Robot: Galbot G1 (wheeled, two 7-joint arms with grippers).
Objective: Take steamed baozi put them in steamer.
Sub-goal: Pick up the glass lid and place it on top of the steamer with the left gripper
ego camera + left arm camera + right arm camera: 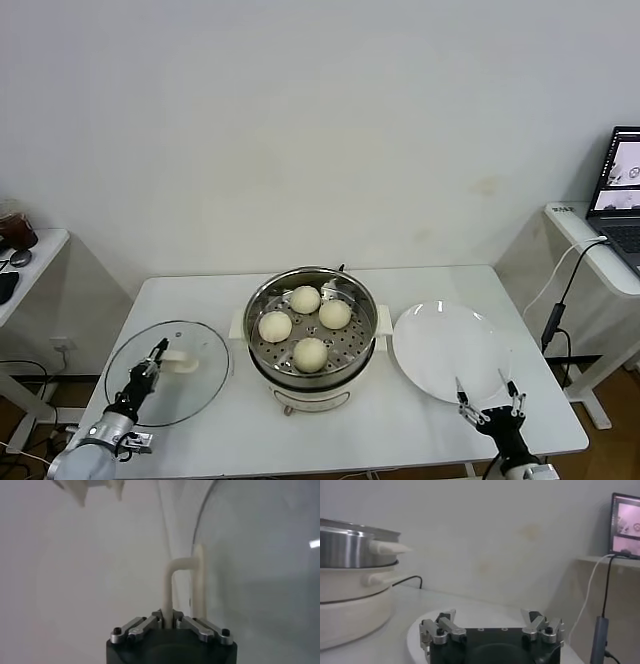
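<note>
Several cream-white baozi lie on the perforated tray inside the shiny steel steamer at the table's middle. Left of it, the round glass lid lies flat on the table. My left gripper is shut on the lid's white handle; the wrist view shows the handle's bar pinched between the fingers. My right gripper stands open at the near edge of the white plate, with nothing between its fingers. The steamer's steel wall shows off to the side in the right wrist view.
A laptop sits on a side table at the far right, with a cable hanging off it. Another side table with dark objects stands at the far left. A white wall runs behind the table.
</note>
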